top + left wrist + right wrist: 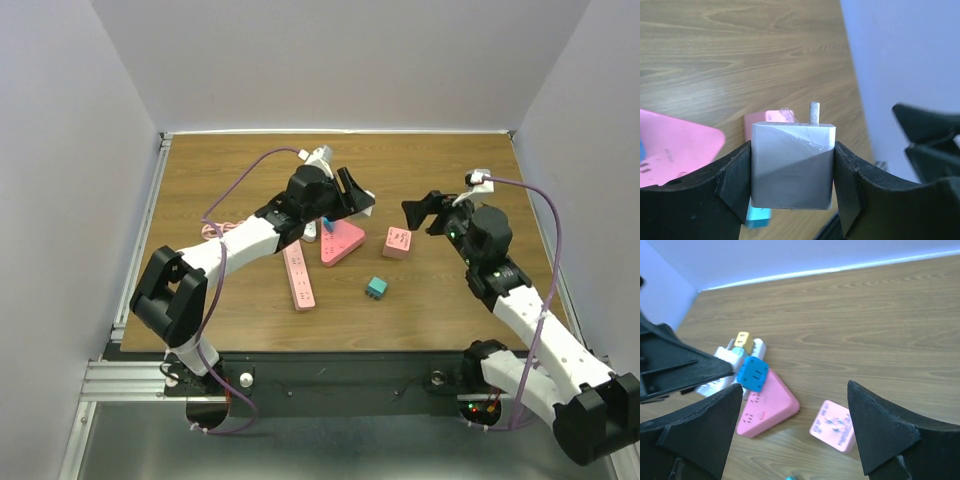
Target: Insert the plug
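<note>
While left gripper [792,175] clamps white plug [790,150] squarely between fingers [735,175]; right gripper [794,405] spread wide, holding nothing.

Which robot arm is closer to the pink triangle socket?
Left. The left gripper, holding the plug, hovers beside the pink triangle socket; the right gripper sits farther right, beyond the pink square socket.

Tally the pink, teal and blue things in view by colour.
Pink: 3 (long strip, triangular strip, square block)
Teal: 1 (small cube)
Blue: 1 (adapter)
Total: 5
</note>
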`<state>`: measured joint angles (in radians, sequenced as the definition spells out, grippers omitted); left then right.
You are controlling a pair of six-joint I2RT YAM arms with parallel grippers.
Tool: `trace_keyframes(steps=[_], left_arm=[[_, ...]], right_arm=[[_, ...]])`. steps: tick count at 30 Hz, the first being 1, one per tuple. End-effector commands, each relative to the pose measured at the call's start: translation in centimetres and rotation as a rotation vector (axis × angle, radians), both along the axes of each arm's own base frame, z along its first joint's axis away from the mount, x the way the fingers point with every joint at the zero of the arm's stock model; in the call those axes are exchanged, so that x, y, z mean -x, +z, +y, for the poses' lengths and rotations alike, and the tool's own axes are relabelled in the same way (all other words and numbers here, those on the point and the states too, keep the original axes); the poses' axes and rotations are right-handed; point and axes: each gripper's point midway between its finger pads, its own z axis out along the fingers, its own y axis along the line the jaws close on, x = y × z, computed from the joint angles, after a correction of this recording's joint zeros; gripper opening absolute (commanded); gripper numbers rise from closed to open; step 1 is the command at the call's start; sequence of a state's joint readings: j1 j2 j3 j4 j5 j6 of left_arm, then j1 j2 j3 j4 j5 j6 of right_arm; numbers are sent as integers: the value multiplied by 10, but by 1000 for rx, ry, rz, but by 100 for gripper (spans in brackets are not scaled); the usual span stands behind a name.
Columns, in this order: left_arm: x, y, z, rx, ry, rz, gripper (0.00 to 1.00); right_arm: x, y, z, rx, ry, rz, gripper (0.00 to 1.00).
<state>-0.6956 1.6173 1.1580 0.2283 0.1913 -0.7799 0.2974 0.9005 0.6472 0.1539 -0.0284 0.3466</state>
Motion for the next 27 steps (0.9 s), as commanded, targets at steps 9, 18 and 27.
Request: trace_keyframes(steps=[9, 18, 27], left_arm=[[-6, 81, 10, 511, 326, 185, 0], [1, 85, 23, 591, 381, 236, 0], [5, 83, 19, 618, 382, 267, 0]], right_arm=[[7, 35, 86, -41, 70, -126, 88], [1, 40, 112, -53, 85, -191, 88], [0, 58, 123, -87, 89, -272, 88]])
